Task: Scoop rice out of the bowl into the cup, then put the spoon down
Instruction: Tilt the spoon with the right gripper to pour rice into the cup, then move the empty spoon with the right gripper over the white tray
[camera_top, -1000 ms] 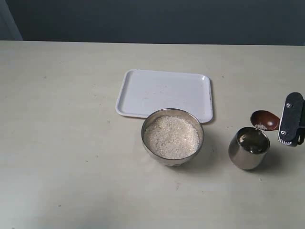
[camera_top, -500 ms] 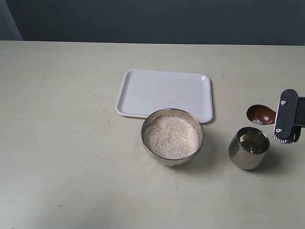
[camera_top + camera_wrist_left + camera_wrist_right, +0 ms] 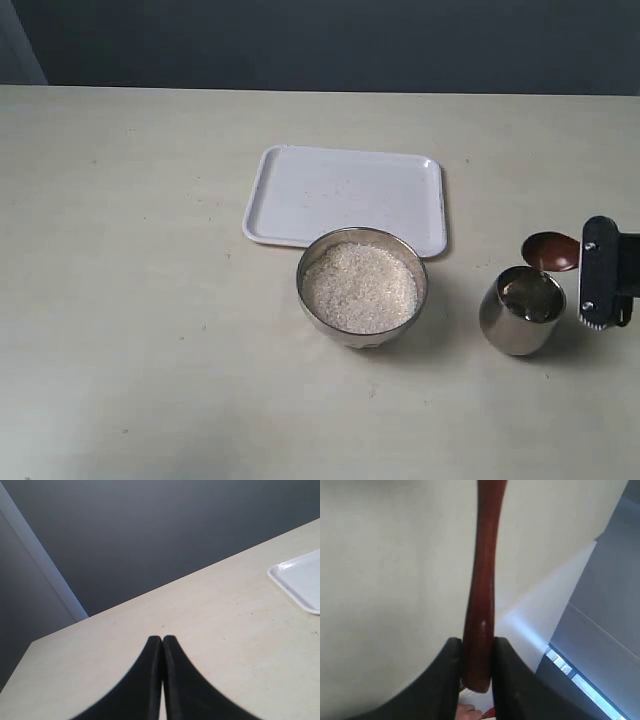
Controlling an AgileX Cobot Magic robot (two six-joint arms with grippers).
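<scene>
"Where's the spoon point(image 3: 552, 250)?"

"In the right claw point(image 3: 476, 647). The jaws are partway closed and pinch the handle close to its end, with the wood filling the gap between them."

"And the head?"

"It hangs left of the claw, just past the far-right edge of the cup point(image 3: 518, 325). The spoon's long axis runs roughly left to right, with the claw at the right end and the head at the left. I can't make out any grains on it from here."

"So what comes next?"

"My guess is either another scoop or laying it down. The bowl point(image 3: 299, 280) with the rice point(image 3: 360, 288) sits further left, beyond the cup, so going back means a leftward pass over the cup. The right arm is much the nearer."

"And the left claw point(image 3: 162, 639)?"

"It's pressed tight together, holding nothing. Going by its own camera, it's somewhere left of the tray point(image 3: 345, 190)."

"Is there room to put the spoon down?"

"Plenty. The surface point(image 3: 150, 300) is bare on the near side and to the right of the cup, and the tray beyond the bowl is bare too. I'd mind the cup, though, since a low sweep could tip it."
</scene>
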